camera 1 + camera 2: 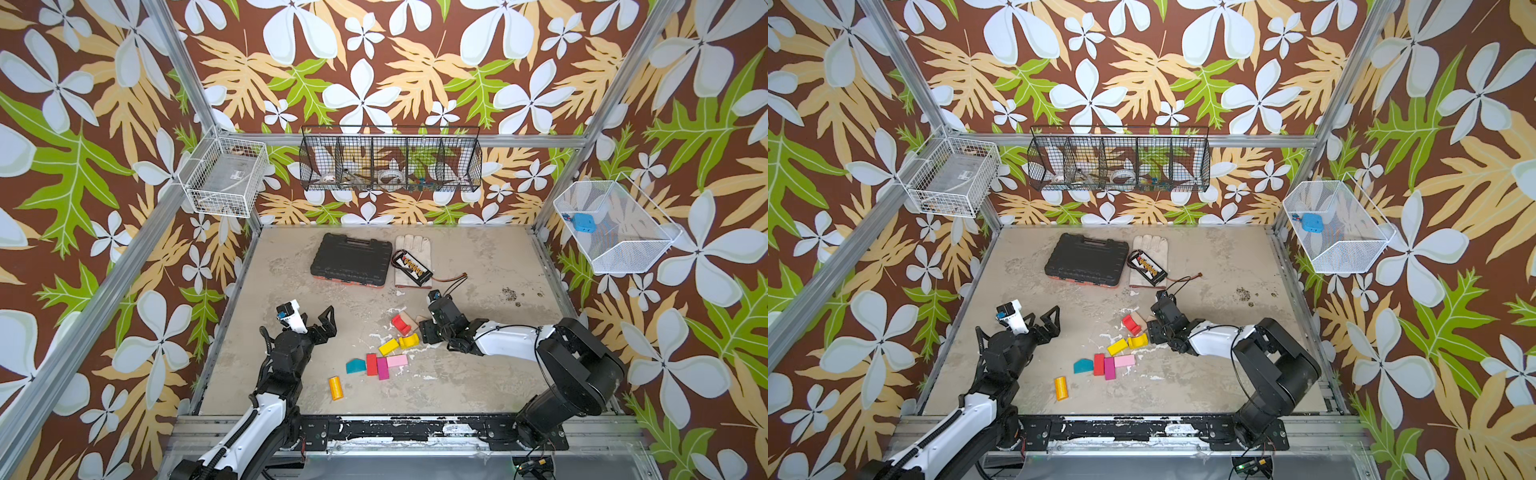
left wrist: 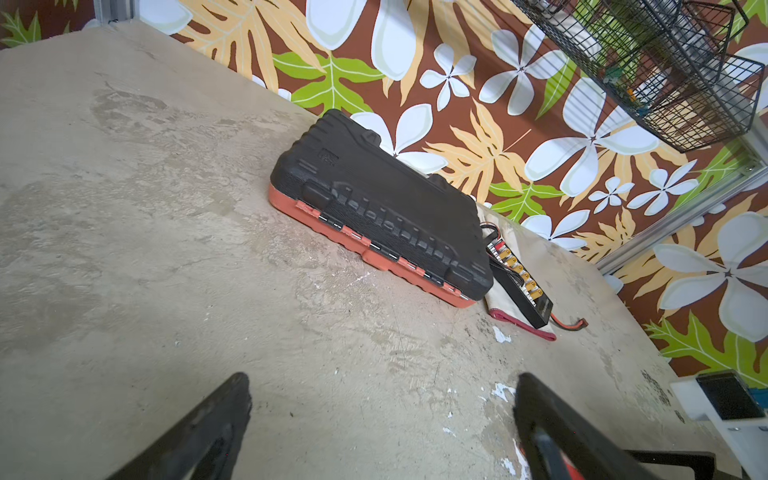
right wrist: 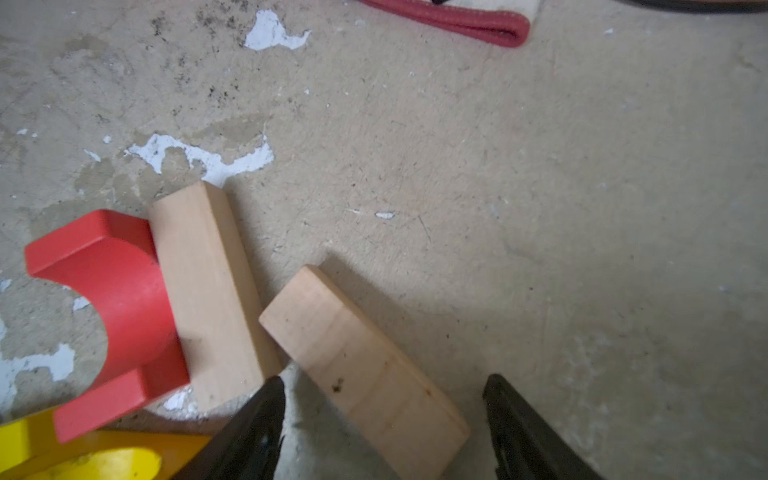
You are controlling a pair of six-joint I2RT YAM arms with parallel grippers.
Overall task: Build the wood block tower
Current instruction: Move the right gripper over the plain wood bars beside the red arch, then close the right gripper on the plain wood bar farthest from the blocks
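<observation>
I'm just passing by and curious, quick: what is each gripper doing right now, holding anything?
Left gripper: open, empty.
Right gripper: open, jaws either side of a tan block, not gripping it yet.

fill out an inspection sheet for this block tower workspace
surface: worn grey table, white chipped patches
job's things: wood blocks lying loose, nothing stacked; red arch, yellow arch, teal wedge and orange cylinder among them
clutter: black case; glove with a battery board on it, at the back
grippers: left gripper open over bare table; right gripper open, jaws either side of a tan block, not closed on it
cables: wire trailing from the battery board
surroundings: floral walls; black wire basket and white baskets hung up
</observation>
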